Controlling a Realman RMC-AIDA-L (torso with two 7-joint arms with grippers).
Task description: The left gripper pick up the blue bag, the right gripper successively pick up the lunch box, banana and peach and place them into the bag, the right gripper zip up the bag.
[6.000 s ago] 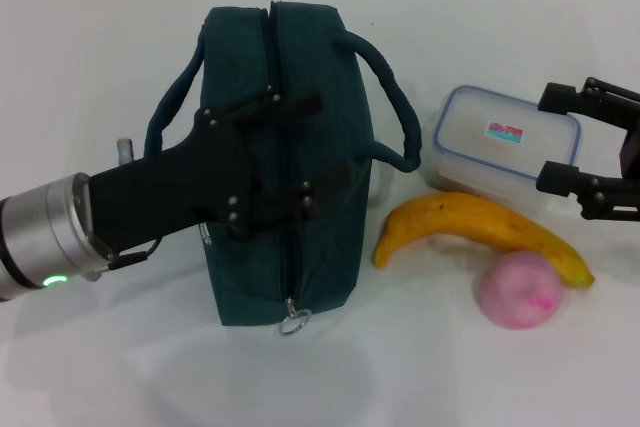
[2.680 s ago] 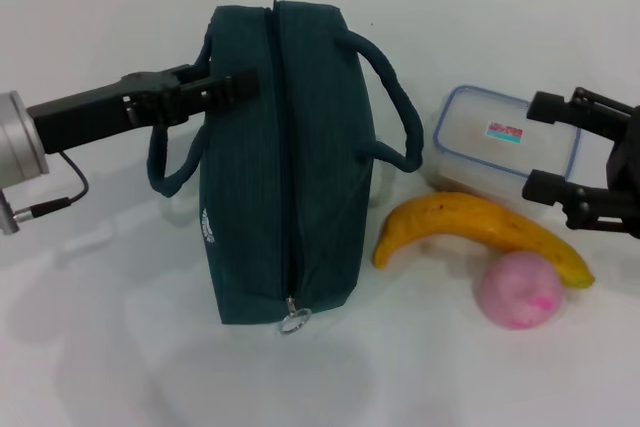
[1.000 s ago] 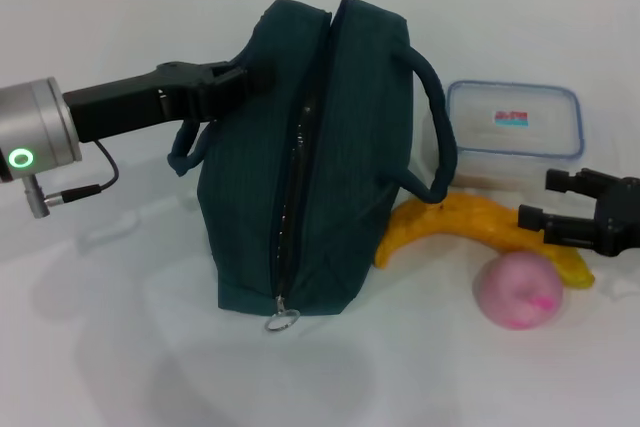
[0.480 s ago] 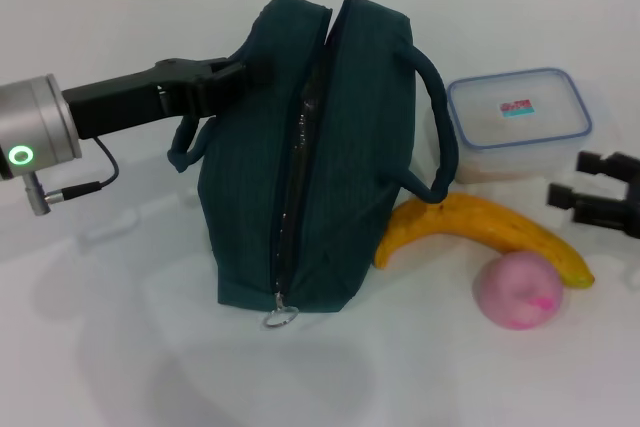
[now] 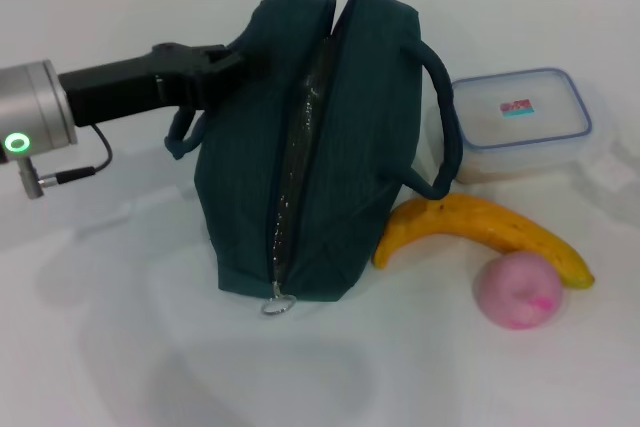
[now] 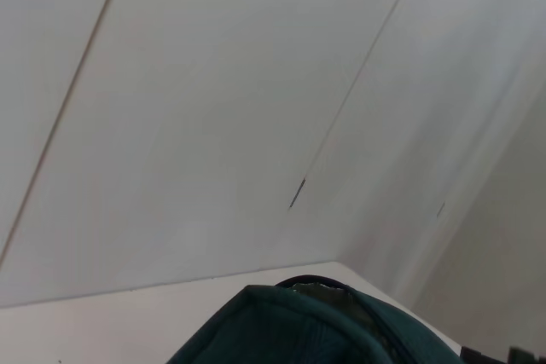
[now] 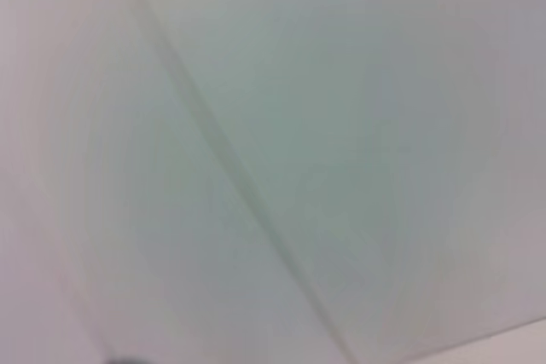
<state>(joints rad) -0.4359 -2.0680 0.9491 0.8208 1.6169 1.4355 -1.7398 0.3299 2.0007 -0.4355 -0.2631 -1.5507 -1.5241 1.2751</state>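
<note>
Left gripper [image 5: 225, 59] reached in from 9 o'clock, clamped on near handle of blue bag [image 5: 320, 147]; fingertips mostly hidden against fabric. Bag stood mid-table, long axis 12-to-6, zipper [image 5: 295, 162] parted, ring pull [image 5: 278, 302] at 6 end. Banana [image 5: 480, 230] lay at bag's 4 o'clock, touching it; lunch box [image 5: 520, 122] at 3; peach [image 5: 517, 289] beyond banana. Right gripper out of view; it was empty, but could not tell whether open or closed. Lunch box nearer right arm's side; bag opening at box's 9 o'clock.
</note>
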